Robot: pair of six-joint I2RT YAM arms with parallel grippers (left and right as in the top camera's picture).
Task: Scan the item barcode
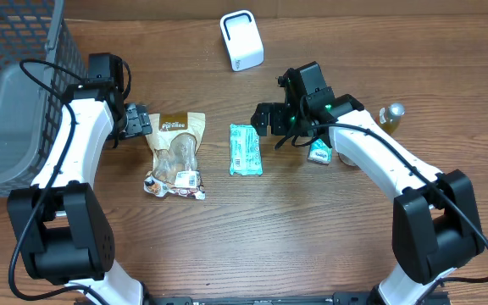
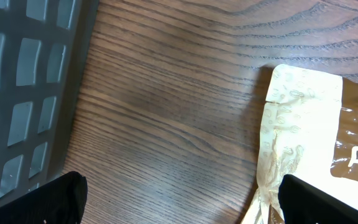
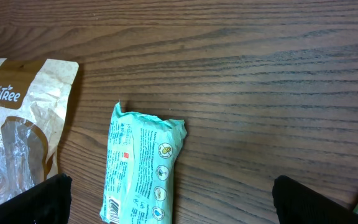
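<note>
A teal packet (image 1: 245, 149) lies flat mid-table; in the right wrist view the packet (image 3: 142, 168) shows printed icons and a barcode (image 3: 112, 208) at its near end. My right gripper (image 1: 271, 119) hovers open just right of the packet's top, and between its wide-apart fingers the right gripper (image 3: 179, 202) has only part of the packet and bare wood. A cream-and-brown snack bag (image 1: 176, 152) lies left of the packet. My left gripper (image 1: 136, 121) stands open at that bag's upper left corner. Seen from the wrist, the left gripper (image 2: 179, 205) holds nothing, its right finger over the bag's edge (image 2: 303, 124).
A white box-shaped scanner (image 1: 241, 40) stands at the back centre. The grey mesh basket (image 1: 15, 93) fills the far left, close beside the left arm, and shows as basket wall (image 2: 23, 81). A small teal pack (image 1: 319, 152) and a bottle (image 1: 390, 117) sit by the right arm.
</note>
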